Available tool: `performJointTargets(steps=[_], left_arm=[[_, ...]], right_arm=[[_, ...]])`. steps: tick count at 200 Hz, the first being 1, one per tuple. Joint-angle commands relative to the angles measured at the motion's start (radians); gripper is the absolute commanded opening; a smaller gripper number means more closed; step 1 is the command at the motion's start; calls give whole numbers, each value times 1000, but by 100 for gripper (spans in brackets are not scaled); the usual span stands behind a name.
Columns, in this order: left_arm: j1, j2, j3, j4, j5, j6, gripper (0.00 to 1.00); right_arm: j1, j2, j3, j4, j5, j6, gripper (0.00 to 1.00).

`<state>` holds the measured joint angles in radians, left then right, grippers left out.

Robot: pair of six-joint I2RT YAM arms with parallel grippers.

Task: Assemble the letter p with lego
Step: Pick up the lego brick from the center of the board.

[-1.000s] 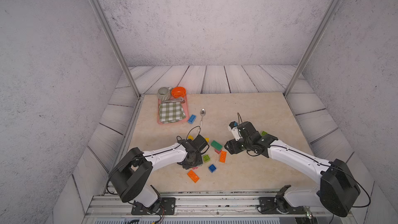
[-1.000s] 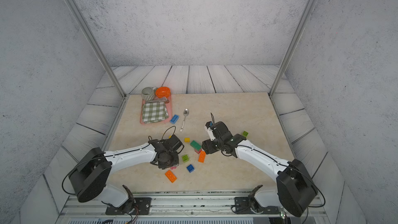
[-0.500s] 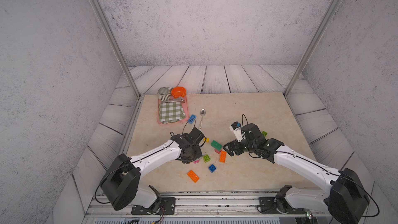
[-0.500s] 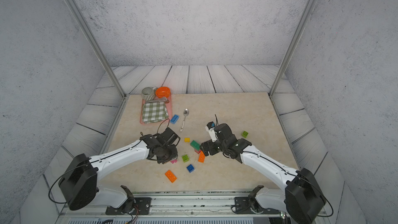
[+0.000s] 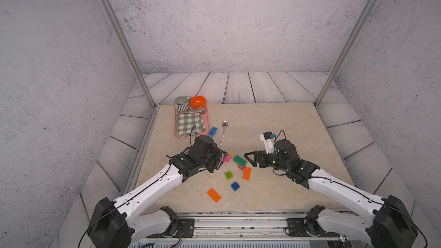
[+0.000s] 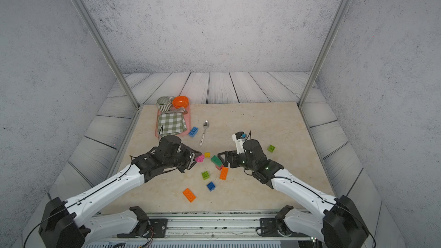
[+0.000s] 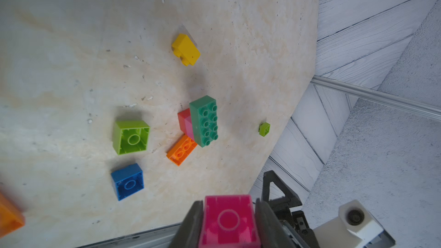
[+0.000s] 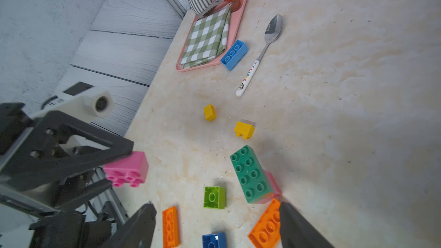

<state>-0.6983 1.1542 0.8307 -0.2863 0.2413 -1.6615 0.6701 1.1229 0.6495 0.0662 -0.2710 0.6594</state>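
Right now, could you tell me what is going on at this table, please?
The left pincer is shut on a pink brick. The right pincer is open beside the dark green brick, which sits on a red brick. No letter is built yet; an orange brick and others lie loose on the table.

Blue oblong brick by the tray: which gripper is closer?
Left. The left gripper, holding a pink brick, is robot-side of the blue oblong brick; the right gripper lies farther, past the dark green brick.
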Motion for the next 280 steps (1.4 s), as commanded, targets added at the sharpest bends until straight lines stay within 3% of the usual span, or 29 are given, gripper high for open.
performJointTargets(steps=[1, 101, 130, 188, 247, 280], left_arm=[[-13, 26, 0, 72, 32, -97, 21], [-17, 34, -19, 114, 44, -133, 22], [-17, 28, -28, 111, 34, -135, 22], [-17, 16, -34, 112, 27, -135, 23], [-17, 6, -50, 132, 32, -138, 28], [-17, -7, -66, 145, 34, -144, 37]], right_arm=[[19, 18, 0, 104, -24, 124, 80], [184, 137, 100, 124, 96, 76, 69], [205, 161, 122, 123, 115, 70, 67], [226, 210, 145, 123, 134, 83, 52], [246, 251, 170, 123, 172, 81, 49], [250, 267, 195, 89, 198, 83, 21]])
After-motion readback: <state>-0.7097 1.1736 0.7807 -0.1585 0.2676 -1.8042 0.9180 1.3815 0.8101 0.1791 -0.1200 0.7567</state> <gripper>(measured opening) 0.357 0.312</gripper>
